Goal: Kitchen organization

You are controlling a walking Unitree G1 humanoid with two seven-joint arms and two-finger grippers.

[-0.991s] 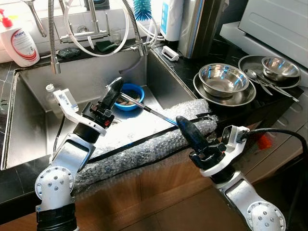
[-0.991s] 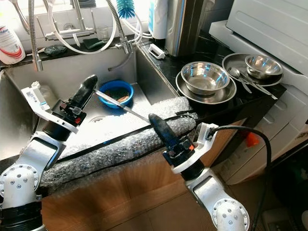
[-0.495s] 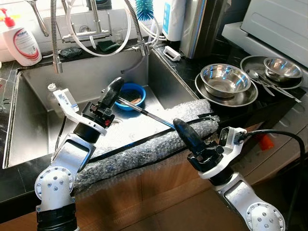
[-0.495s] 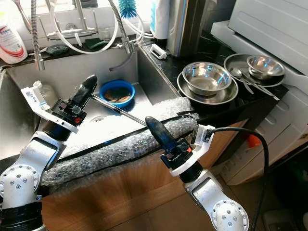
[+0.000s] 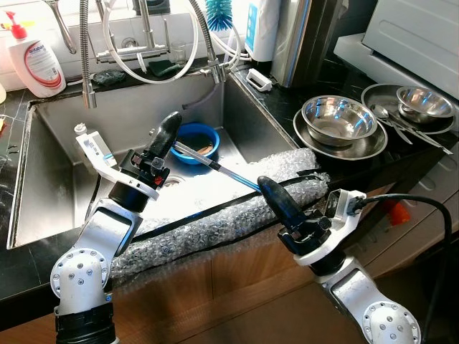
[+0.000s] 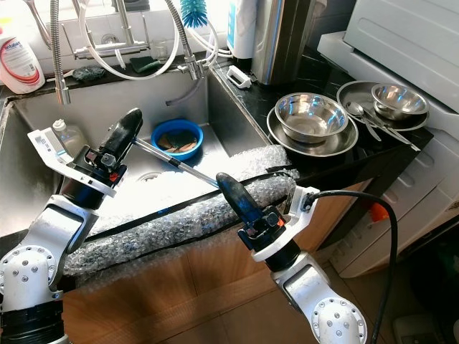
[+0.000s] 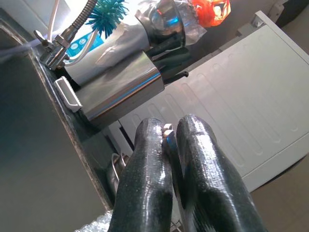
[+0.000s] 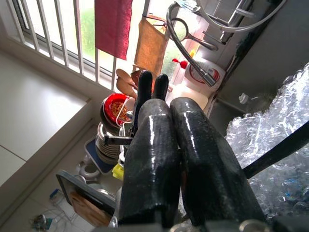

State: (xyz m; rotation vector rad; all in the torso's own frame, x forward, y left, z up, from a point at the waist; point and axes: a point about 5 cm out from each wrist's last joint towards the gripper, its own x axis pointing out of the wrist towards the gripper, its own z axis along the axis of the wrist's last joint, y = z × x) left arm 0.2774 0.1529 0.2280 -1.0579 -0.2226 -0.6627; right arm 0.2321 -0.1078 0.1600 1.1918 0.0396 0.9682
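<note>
Rod (image 5: 215, 163), thin and metal, spans between our two grippers above the sink's front edge, its long axis running from the left gripper (image 5: 166, 130) over the sink (image 5: 50, 179) toward the right gripper (image 5: 271, 193) by the bubble wrap (image 5: 215, 223). Both pairs of fingers are pressed together, each apparently pinching a rod end.

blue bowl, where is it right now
In the left eye view the blue bowl sits at the back of the sink, just beyond the left tool and below the faucet hose.
</note>
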